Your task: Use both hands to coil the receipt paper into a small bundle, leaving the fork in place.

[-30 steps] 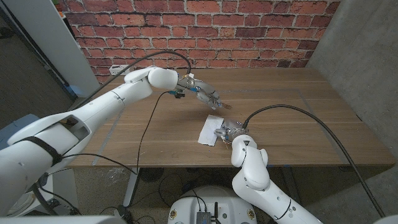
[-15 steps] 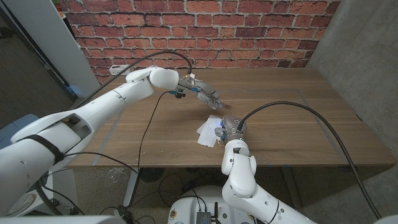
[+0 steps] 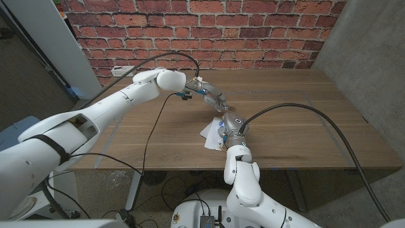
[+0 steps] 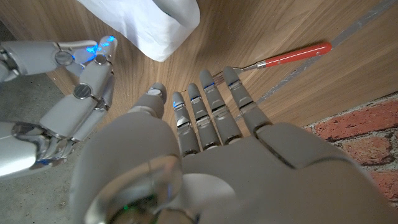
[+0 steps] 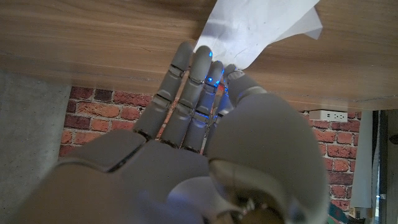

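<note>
Receipt paper [image 3: 209,132] seen near table's front-middle, long axis running from front edge toward table's far side, far end hidden behind right hand [image 3: 230,130]. In right wrist view, paper [image 5: 261,28] partly lifted, creased; right fingers [image 5: 186,93] held straight, pressed together, tips at paper edge; grip cannot be told. Left hand [image 3: 212,99] held just beyond paper, fingers [image 4: 211,112] extended, close together, nothing held. Fork [image 4: 287,57], red-handled, lying beside left fingertips, prongs hard to make out. Wide bare table [image 3: 304,126] to robot's right.
</note>
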Action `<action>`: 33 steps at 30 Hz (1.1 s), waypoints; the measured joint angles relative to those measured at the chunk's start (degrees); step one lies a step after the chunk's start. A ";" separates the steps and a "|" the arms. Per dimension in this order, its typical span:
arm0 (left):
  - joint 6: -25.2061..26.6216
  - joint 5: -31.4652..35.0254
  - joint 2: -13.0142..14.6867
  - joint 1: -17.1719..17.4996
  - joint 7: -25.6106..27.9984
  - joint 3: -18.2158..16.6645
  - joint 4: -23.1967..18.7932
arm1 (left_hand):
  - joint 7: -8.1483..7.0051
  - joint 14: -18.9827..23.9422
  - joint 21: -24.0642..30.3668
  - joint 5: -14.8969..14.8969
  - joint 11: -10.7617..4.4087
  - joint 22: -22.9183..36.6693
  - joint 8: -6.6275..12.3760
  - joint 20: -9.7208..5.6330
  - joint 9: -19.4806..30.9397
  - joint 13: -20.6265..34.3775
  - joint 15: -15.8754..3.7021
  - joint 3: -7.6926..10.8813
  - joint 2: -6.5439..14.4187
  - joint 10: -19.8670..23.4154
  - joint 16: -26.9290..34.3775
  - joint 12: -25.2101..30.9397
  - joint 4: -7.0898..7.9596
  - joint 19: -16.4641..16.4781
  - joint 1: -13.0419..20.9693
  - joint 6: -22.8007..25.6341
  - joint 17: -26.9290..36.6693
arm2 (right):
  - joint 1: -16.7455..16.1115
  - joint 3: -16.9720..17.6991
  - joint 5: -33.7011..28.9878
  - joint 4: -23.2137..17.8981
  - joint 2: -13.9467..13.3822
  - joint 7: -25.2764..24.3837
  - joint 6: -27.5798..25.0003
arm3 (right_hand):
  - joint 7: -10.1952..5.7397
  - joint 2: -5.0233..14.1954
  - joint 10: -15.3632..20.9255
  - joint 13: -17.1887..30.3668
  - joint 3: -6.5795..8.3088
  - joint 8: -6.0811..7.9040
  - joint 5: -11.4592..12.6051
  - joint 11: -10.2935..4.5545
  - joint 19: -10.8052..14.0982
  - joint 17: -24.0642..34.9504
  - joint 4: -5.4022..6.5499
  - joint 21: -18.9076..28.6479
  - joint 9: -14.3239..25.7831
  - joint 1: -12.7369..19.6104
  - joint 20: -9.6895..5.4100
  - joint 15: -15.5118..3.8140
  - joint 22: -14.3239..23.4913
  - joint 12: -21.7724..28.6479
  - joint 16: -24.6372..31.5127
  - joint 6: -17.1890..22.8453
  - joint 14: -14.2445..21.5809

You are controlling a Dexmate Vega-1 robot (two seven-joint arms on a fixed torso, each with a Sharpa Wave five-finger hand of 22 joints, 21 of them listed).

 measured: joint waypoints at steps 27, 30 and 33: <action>-1.19 3.35 -0.88 -0.67 0.28 1.39 -1.12 | 0.26 0.65 2.54 -0.45 -0.08 0.00 0.21 -1.67 0.00 0.55 -0.26 -0.82 -2.12 1.82 1.27 0.39 0.04 5.18 1.35 2.68 0.77 | 11.16 -6.32 12.36 -3.14 -5.02 14.91 -2.82 | -1.95 -2.60 -9.83 -9.35 6.32 -2.68 0.27 -1.78 -5.86 -24.07 -0.05 7.12 -1.18 2.68 -1.60 1.55 -6.53 -12.67 -26.55 -8.58 -6.61; -0.97 4.18 -0.66 -0.43 0.54 1.48 -1.89 | 1.24 3.09 4.14 -0.45 0.18 0.00 0.87 -2.15 0.00 1.00 -0.36 -0.82 -2.14 4.46 2.59 1.46 0.04 8.41 2.37 5.37 1.31 | 12.40 -7.29 13.76 -2.97 -5.35 14.94 -3.37 | -2.04 -2.87 -10.55 -9.78 6.52 -2.68 0.27 -2.25 -6.91 -25.15 0.16 7.11 -1.17 2.41 -1.30 1.90 -6.94 -13.70 -27.74 -9.29 -7.90; -0.70 5.30 -0.32 0.16 1.13 1.53 -3.00 | 2.77 6.69 6.26 -0.45 0.17 0.07 1.51 -3.15 0.26 1.90 -1.05 -0.85 -1.88 7.60 5.34 3.00 0.01 12.21 4.67 8.55 2.95 | 13.31 -8.08 14.86 -2.86 -5.57 14.74 -3.89 | -2.04 -3.05 -10.96 -10.07 6.73 -2.68 0.27 -2.28 -7.47 -25.83 0.36 7.11 -1.17 2.23 -1.20 2.08 -7.25 -14.33 -28.42 -9.29 -8.33</action>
